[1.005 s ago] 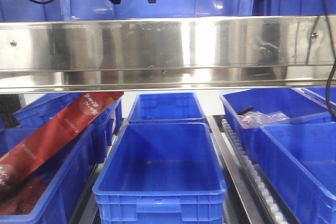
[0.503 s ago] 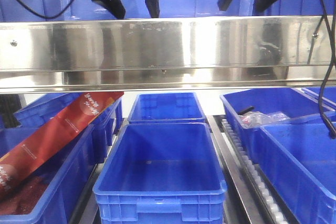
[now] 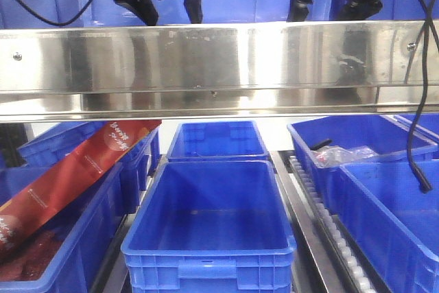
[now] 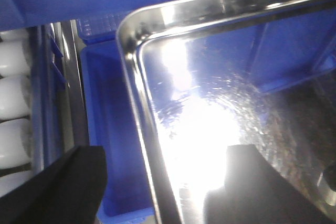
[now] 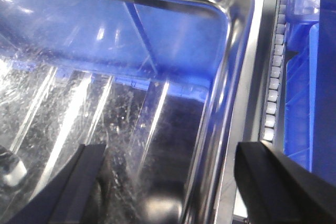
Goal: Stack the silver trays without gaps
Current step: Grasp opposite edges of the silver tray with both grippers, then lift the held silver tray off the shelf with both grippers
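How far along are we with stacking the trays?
Done: no finished stack shows in any view. In hand: the open left gripper straddles the left rim of a shiny rectangular stainless steel tray, the open right gripper apparently its right rim; neither has closed. Left: grasp, lift and nest it; no second tray is visible.

Black left claw, right claw, cables

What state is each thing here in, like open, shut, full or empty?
Left hand, open, straddling the tray's left rim.
Right hand, open, straddling the tray's right rim.
Silver tray, between the two hands, not gripped.
Middle blue crate, empty.
Red bag, tilted, poking out of the left crate.
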{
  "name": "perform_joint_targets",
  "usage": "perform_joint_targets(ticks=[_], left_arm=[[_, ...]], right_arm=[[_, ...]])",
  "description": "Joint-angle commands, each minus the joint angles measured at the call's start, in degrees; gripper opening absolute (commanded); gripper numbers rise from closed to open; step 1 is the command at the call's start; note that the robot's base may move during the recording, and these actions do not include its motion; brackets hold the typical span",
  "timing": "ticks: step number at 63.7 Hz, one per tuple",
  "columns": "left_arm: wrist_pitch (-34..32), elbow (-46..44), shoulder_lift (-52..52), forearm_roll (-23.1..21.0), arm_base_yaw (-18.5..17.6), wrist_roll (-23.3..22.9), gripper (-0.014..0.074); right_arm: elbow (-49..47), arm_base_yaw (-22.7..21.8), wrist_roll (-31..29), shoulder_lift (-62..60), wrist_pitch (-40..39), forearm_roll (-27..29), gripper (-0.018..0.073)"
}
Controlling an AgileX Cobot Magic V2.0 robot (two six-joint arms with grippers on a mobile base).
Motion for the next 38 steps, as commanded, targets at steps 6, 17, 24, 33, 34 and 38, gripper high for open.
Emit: perform_joint_targets(ticks=[6,17,24,33,34,38], left_arm=[[-1.1,-0.3,0.9,0.2,0.2,-0.6,0.0382],[-1.7,-0.3,1.6,0.0,0.2,-0.6,0.0382],[-1.9,-0.3,1.9,0.0,0.2,-0.6,0.0382],[-2.0,-0.3,1.8,0.2,0.2,-0.6,0.0322],[-2.0,-0.3,1.8,0.3,0.2,-0.6,0.0305],[-2.0,-0.3,1.8,0.3,0.2,-0.6,0.0193]], right_arm=[[-0.4,-0.3,-0.5,-0.3,-1.5,-0.5,0.0324],[-0.4,-0.3,-0.5,-0.3,-1.9,-1.1,0.0242],[-0.4,-0.4,-0.5,-0.3,-2.1,-1.1,0.0243],[-0.4,-0.4,-0.5,-0.3,-2.5,-1.1,0.0243],[-0.4,-0.4,-0.5,-0.3,-2.7,-1.1,0.0243],[-0.4,-0.4,-0.5,-0.3,-3.1,-1.1,0.0228]])
